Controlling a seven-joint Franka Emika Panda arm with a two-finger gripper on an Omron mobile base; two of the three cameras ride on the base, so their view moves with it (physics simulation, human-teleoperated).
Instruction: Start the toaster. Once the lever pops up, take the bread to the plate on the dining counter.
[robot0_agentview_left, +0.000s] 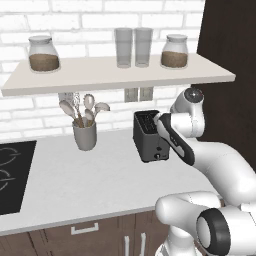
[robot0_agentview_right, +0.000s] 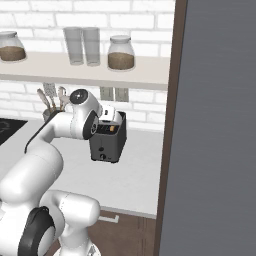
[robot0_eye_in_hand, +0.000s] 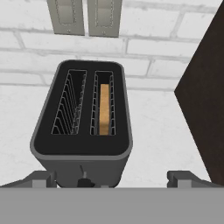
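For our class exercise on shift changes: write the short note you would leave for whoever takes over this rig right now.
Pincer: open, holding nothing, above the narrow front end of the toaster.
Toaster: on the pale worktop under the shelf.
Bread: down in the hand view's right-hand slot; the other slot is bare.
Done: the approach and the lever press.
Left: wait for the pop, carry the bread to the plate.

We see a glossy white arm (robot0_agentview_left: 220, 165) of rounded, tube-like segments filling the lower right of the left base view, with dark grey joint rings and a black strip along the forearm. A dark cap with a small red mark tops the wrist joint. The fingers (robot0_eye_in_hand: 41, 178) are small and dark grey.
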